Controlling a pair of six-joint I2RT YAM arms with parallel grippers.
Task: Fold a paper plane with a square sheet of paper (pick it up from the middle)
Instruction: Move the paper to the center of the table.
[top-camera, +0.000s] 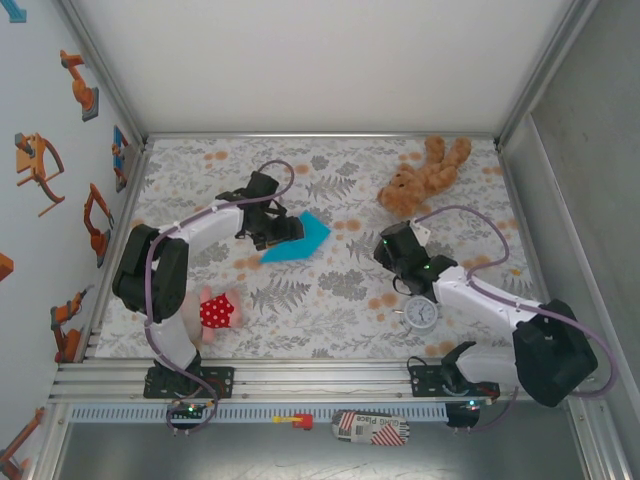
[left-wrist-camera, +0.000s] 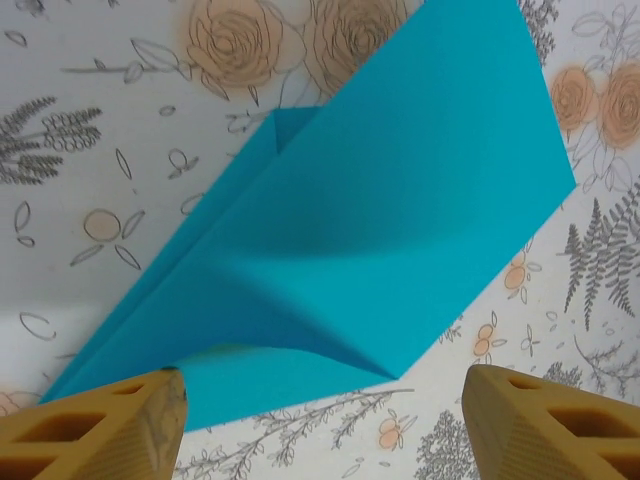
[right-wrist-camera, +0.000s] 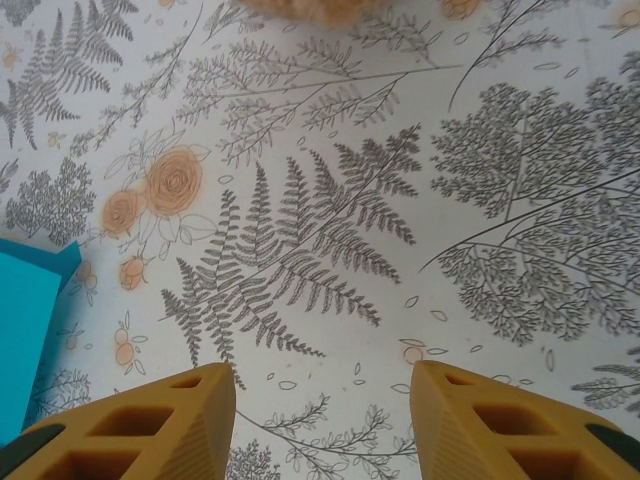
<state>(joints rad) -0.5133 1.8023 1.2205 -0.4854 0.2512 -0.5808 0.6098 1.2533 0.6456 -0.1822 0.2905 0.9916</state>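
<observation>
The turquoise sheet of paper (top-camera: 302, 238) lies on the flowered tablecloth left of centre, folded into an angular pointed shape. In the left wrist view the paper (left-wrist-camera: 390, 220) has layered folds, and one flap bulges up along a crease. My left gripper (top-camera: 272, 228) hovers over the paper's left part. Its jaws (left-wrist-camera: 325, 425) stand wide open, and the paper's near edge reaches just inside the left finger (left-wrist-camera: 110, 425). My right gripper (top-camera: 400, 256) is apart from the paper, to its right. It is open (right-wrist-camera: 325, 405) over bare cloth, and the paper's tip (right-wrist-camera: 25, 330) lies at the left edge of its view.
A brown teddy bear (top-camera: 425, 175) lies at the back right, just beyond the right gripper. A small white clock (top-camera: 421, 314) stands near the right arm. A red polka-dot toy (top-camera: 216, 311) sits beside the left arm's base. Metal frame walls (top-camera: 125, 190) bound the table.
</observation>
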